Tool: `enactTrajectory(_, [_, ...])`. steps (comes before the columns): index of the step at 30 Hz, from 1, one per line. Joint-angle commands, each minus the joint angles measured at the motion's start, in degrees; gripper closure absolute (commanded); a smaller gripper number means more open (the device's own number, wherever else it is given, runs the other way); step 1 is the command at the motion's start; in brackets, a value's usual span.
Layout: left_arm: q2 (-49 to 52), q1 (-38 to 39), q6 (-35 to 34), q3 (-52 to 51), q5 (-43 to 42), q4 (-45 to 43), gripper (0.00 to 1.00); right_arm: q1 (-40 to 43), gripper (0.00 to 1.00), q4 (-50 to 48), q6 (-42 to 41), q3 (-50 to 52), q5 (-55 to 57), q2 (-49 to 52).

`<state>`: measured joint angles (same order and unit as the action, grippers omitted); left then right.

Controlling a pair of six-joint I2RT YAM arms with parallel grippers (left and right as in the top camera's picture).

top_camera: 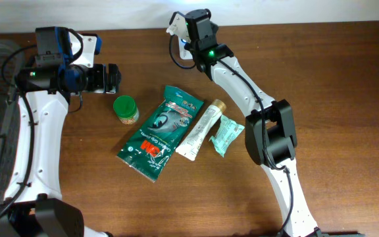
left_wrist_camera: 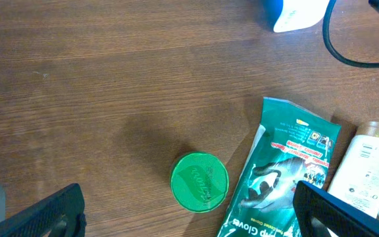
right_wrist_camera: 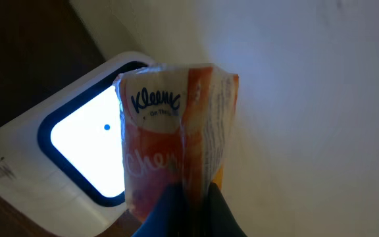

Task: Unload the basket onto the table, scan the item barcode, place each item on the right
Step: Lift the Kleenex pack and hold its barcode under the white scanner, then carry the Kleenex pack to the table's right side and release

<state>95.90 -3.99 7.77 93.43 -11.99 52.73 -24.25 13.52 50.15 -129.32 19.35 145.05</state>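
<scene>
Seen from the right wrist camera, the right gripper [right_wrist_camera: 191, 209] is pinching the lower end of a soft orange and white tissue packet [right_wrist_camera: 176, 125], its fingers pressed together on the wrapper at the bottom centre of the frame. The packet is standing upright in the middle of the frame, just beside the scanner [right_wrist_camera: 18, 168], whose bright white window is glowing at the left. The packet's right side is bending and creasing.

From overhead, this is happening at the top centre of the frame, with the right arm reaching away across the wooden table [top_camera: 334, 79]. The left gripper [top_camera: 116, 79] is hanging at the upper left with its fingers spread wide and holding nothing. Below it a green-lidded jar [top_camera: 126, 108], a green glove packet [top_camera: 158, 131], a white tube [top_camera: 199, 128] and a small teal sachet [top_camera: 226, 135] are lying in a row across the middle.

The step in hand appears to be presenting the packet to the scanner. No barcode is showing in any view, so it is probably sitting on a hidden face. Doing this well likely means turning the wrist slowly until that face squarely meets the glowing window, holding the packet near the glass without touching it, and pausing steadily. The wrapper is soft, so a firm, gentle pinch should be avoiding further crumpling across the code.
</scene>
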Motion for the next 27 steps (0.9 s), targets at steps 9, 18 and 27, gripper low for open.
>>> enactTrajectory(9, [-0.4, -0.3, 0.9, 0.3, -0.2, -0.1, 0.01, 2.5, 0.96, 34.6, -42.0, -0.1, -18.5, -27.2])
enactTrajectory(18, [-0.4, -0.3, 0.9, 0.3, -0.2, -0.1, 0.01, 30.3, 0.96, 65.3, -53.2, 21.2, -25.1, -32.2])
enactTrajectory(27, [-0.4, -0.3, 0.9, 0.3, -0.2, -0.1, 0.01, 41.5, 0.73, 40.1, -54.9, 48.3, -23.8, -32.2])
